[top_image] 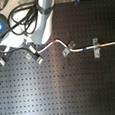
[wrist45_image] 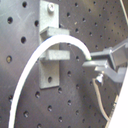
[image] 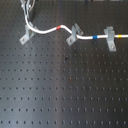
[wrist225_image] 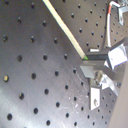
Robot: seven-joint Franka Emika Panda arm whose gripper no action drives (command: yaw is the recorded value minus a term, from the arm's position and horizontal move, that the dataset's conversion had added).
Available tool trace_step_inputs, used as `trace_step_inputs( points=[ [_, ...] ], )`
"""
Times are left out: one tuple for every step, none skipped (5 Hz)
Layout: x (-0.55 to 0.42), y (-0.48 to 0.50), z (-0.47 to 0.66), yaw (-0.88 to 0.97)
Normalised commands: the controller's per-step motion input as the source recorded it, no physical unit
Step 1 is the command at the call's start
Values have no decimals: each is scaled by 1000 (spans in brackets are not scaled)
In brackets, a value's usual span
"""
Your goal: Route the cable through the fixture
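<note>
Breadboard (image: 65,95) beneath, arm (top_image: 42,17) above, cable (image: 47,31) threaded through two clips (image: 74,34) and pinched partway along by closed fingers (wrist45_image: 102,62) beside third clip (wrist45_image: 52,47): risks slipping out or missing the slot if pulled askew.

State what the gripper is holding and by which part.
The gripper is shut on the white cable, pinching it partway along, by the green marking. From there the cable arcs over the grey clip fixture.
</note>
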Motion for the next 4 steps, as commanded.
trace_step_inputs(
  points=[
    [-60,-56,151,0],
    [-90,4,257,0],
    [7,0,313,0],
    [50,-1,220,0]
  ],
)
